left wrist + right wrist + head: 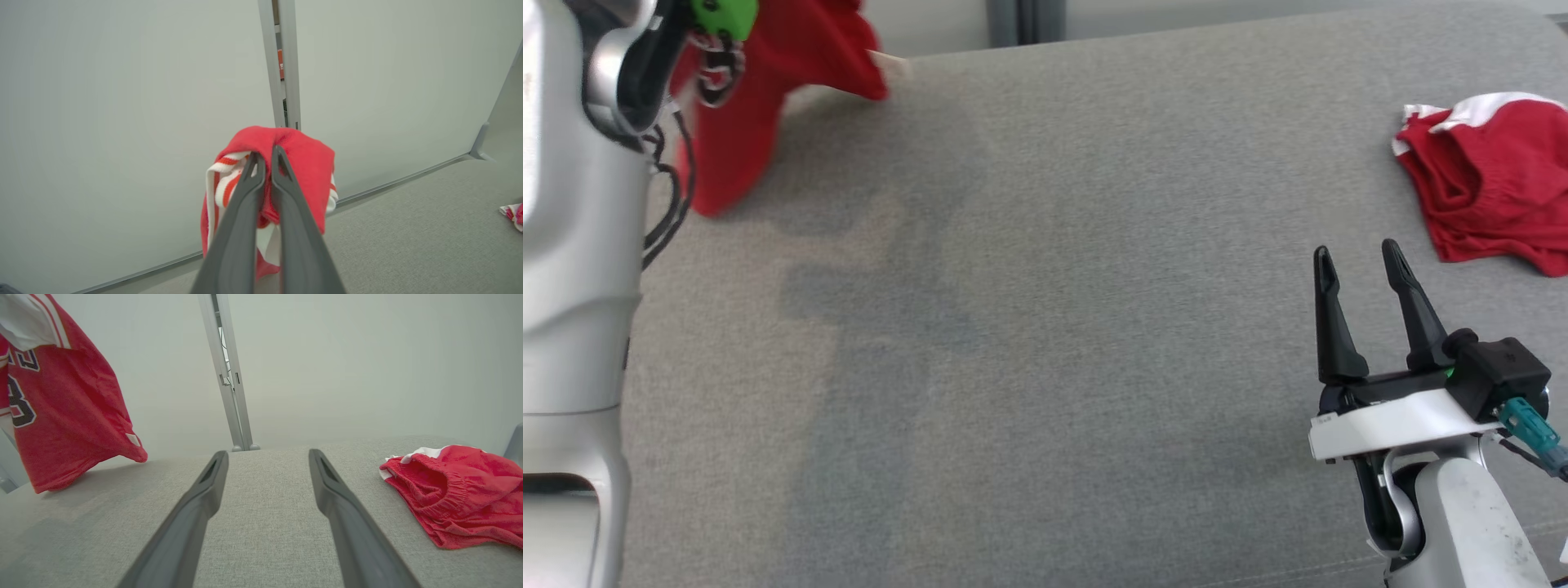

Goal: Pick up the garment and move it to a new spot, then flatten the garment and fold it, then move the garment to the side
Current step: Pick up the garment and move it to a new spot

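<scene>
Over grey surface (1045, 327) by pale wall (122, 102), left claw (264, 153) pinches garment (306, 163), right claw (1356, 250) spread.

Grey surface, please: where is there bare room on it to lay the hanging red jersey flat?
The broad middle of the grey surface is bare, between the red jersey hanging from the left gripper and the open right gripper. The far right is taken by the red shorts.
</scene>
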